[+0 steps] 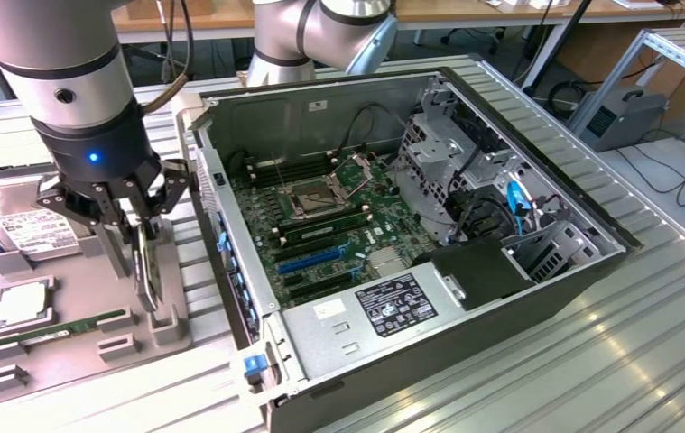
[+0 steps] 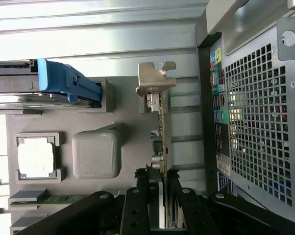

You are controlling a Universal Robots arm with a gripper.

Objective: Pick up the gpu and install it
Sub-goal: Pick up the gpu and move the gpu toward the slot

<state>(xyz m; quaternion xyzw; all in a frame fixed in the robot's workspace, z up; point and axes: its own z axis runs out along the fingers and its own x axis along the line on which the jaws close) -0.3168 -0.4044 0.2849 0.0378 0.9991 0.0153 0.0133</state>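
The gpu (image 2: 163, 132) stands on edge over the grey parts holder (image 2: 133, 122), its silver bracket (image 2: 155, 81) at the end away from my wrist. My gripper (image 2: 162, 175) is shut on the card, one black finger on each face. In the exterior view the gripper (image 1: 137, 257) reaches down over the holder (image 1: 89, 347) at the exterior view's left of the open computer case (image 1: 559, 271), with the thin gpu (image 1: 147, 280) between its fingers. I cannot tell whether the card still rests in its slot. The motherboard's blue expansion slots (image 1: 312, 257) lie inside the case.
On the holder lie a hard drive (image 1: 23, 230), a CPU (image 1: 23, 307) and a green RAM stick (image 1: 60, 329). The case's perforated rear panel (image 2: 258, 122) stands close beside the card. A grey block (image 2: 96, 154) rises from the holder. Ribbed metal table surrounds everything.
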